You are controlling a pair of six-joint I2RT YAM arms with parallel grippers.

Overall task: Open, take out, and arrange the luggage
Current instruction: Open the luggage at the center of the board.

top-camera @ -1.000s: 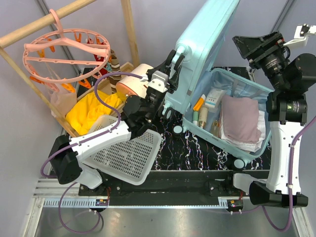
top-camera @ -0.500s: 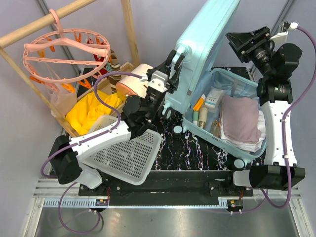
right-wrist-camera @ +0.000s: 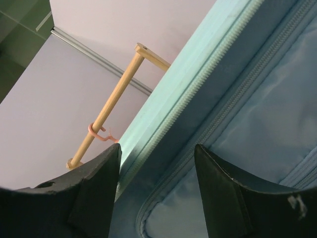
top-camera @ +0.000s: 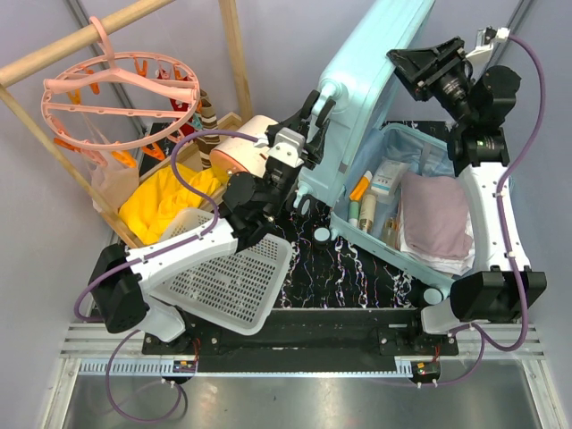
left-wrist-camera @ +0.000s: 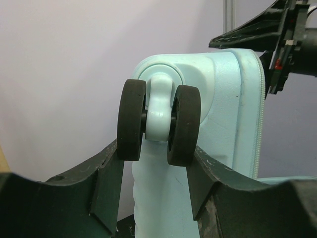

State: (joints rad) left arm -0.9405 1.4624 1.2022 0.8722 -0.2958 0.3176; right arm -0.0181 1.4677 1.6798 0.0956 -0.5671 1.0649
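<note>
Right gripper (top-camera: 395,58) nearer luggage (top-camera: 366,85), basket (top-camera: 241,286) beside

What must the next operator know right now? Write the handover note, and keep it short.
Left gripper: shut on a wheel at the lid's corner.
Right gripper: open at the lid's zip edge, not gripping.
Suitcase: open on the table, lid standing upright.
Inside the lower half: folded mauve cloth, bottles, small box.
Done: opened.
Left: take the items out and arrange them.
</note>
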